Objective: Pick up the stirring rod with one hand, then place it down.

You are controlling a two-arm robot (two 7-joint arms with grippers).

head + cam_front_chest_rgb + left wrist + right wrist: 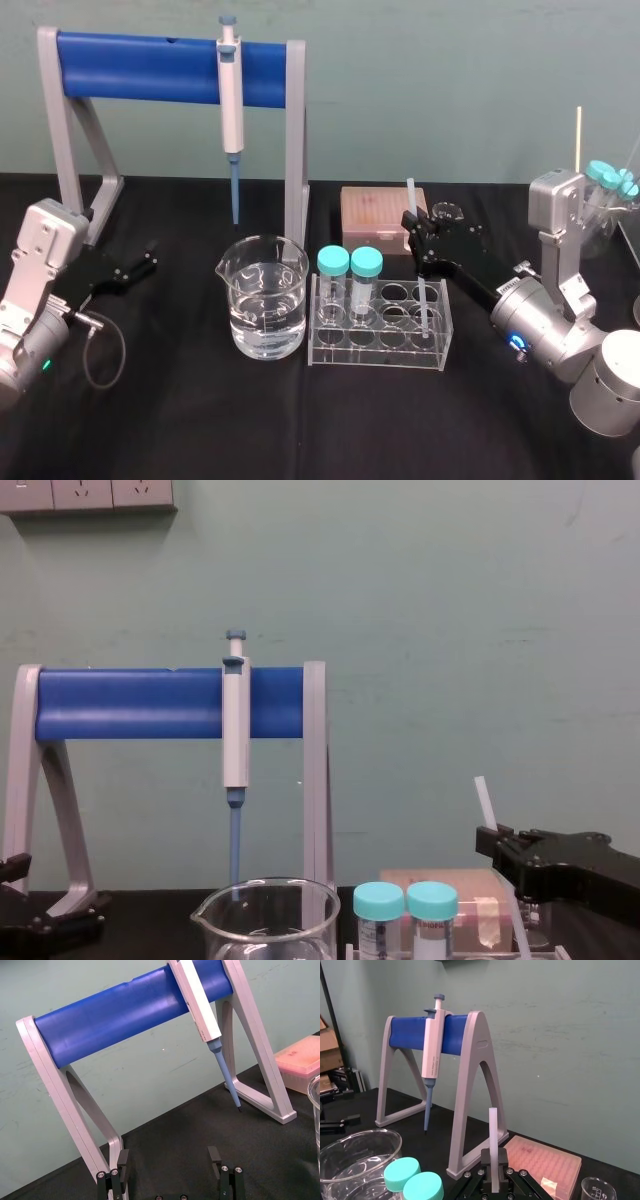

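**Rod pinched upright over the tube rack: open the jaws and leave it in the rack**

The right end effector (415,228) is pressed together on the stirring rod (411,200), gripping it a little below its top end. In the right wrist view the rod (493,1130) stands up between the two jaws. From the head view the rod leans slightly. Its lower part runs down into a well at the right end of the clear tube rack (330,355). I cannot tell whether the tip rests on the rack floor.

The left end effector (169,1160) is spread open and holds nothing. It is parked near the foot of the pipette stand (140,65), well apart from the work.

The step in hand looks like letting go of the rod in the rack, so the task is probably nearly done.

- **Open without dragging the rod.** A sideways pull while the tip is inside the well could tip the light rack or flex the rod.
- **Ease the pinch open.** The grip is high on a smooth, thin rod, so it may swing.
- **Move away only once the jaws are clear of the rod.** Steer clear of the two teal-capped tubes (350,264) and the water-filled beaker (262,300).
- **Leave it in the rack.** Let the rod rest in the well rather than flat on the counter, since a round rod is likely to roll.
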